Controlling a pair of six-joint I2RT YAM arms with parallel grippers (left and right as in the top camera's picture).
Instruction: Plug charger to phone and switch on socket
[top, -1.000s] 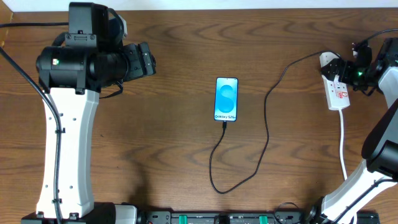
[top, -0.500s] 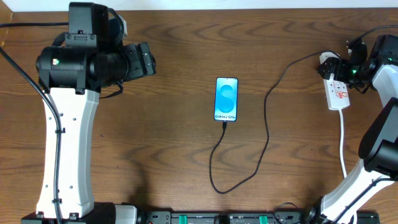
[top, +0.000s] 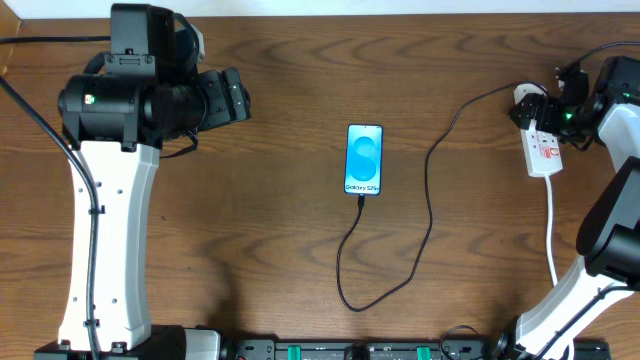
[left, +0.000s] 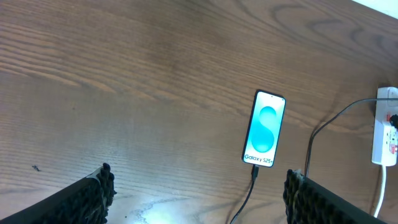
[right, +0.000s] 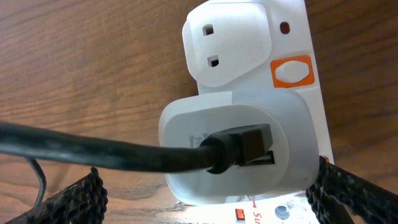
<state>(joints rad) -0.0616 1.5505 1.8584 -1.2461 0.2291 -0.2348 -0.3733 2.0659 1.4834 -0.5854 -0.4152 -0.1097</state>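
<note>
Left gripper (top: 232, 98) hangs wide open and empty, well apart from the phone (top: 364, 160), probably to leave the middle free. The phone lies mid-table, and the charger (top: 430, 205) tip meets its lower edge, seemingly plugged in. Right gripper (top: 548, 108), jaws spread and empty, hovers over the socket (top: 545, 155) near its orange switch (right: 292, 70), likely to press it.

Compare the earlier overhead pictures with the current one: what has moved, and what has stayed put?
The right gripper has edged slightly to its left, over the adapter end of the socket, jaws open. Nothing was picked up or released. The left gripper, the phone and the charger, its tip at the phone's near end, lie as before.
</note>
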